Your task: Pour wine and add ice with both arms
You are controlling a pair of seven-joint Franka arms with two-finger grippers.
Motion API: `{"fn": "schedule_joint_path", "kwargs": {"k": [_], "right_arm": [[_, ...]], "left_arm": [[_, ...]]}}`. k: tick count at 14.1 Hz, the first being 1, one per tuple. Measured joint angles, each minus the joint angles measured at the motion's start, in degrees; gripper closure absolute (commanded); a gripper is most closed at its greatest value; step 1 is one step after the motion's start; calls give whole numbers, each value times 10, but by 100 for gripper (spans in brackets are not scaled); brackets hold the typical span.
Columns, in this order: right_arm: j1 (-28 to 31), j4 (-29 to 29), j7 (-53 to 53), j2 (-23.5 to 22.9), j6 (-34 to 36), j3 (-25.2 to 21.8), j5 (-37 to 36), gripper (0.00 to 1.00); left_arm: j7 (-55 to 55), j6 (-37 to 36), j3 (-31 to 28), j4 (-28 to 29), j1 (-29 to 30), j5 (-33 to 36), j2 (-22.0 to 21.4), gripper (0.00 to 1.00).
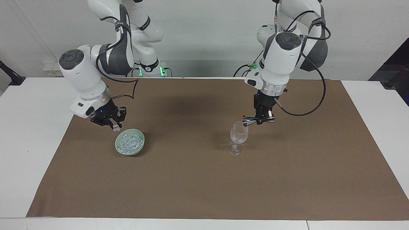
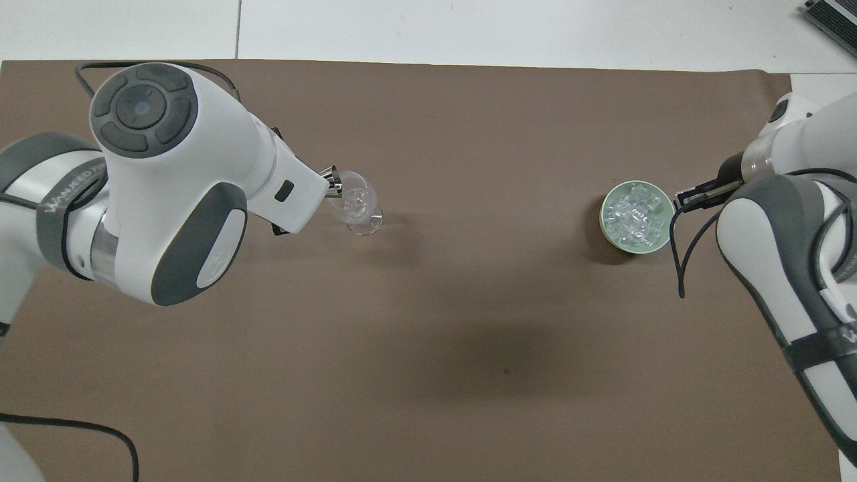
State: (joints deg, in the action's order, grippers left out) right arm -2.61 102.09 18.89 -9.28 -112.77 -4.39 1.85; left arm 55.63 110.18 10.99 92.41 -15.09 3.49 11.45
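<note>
We see the left gripper (image 1: 262, 120) clamped on a metal jigger (image 1: 247, 120), tipped sideways with its mouth at the rim of the wine glass (image 1: 238, 135) just below the jaws. The right gripper (image 1: 112, 125) pinches one ice cube (image 1: 116, 128) beside the rim of the green bowl (image 1: 141, 146), where the ice (image 1: 129, 142) lies heaped. To pour well, we judge the mouth should stay over the rim. From overhead the left arm hides its jaws; any liquid is hard to discern.
</note>
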Motion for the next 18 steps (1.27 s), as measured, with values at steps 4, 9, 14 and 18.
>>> {"fn": "schedule_joint_path", "kwargs": {"k": [4,9,14,18], "right_arm": [[0,0,-1,0,0,0,0,100],[0,0,-1,0,0,0,0,100],[0,0,-1,0,0,0,0,100],[0,0,-1,0,0,0,0,100]], "left_arm": [[-29,-7,0,-7,-8,32,6,97],[-57,-12,0,-10,-27,55,14,97],[-61,-19,-3,-13,-28,62,17,97],[-61,-20,-3,-16,-28,62,17,97]]}}
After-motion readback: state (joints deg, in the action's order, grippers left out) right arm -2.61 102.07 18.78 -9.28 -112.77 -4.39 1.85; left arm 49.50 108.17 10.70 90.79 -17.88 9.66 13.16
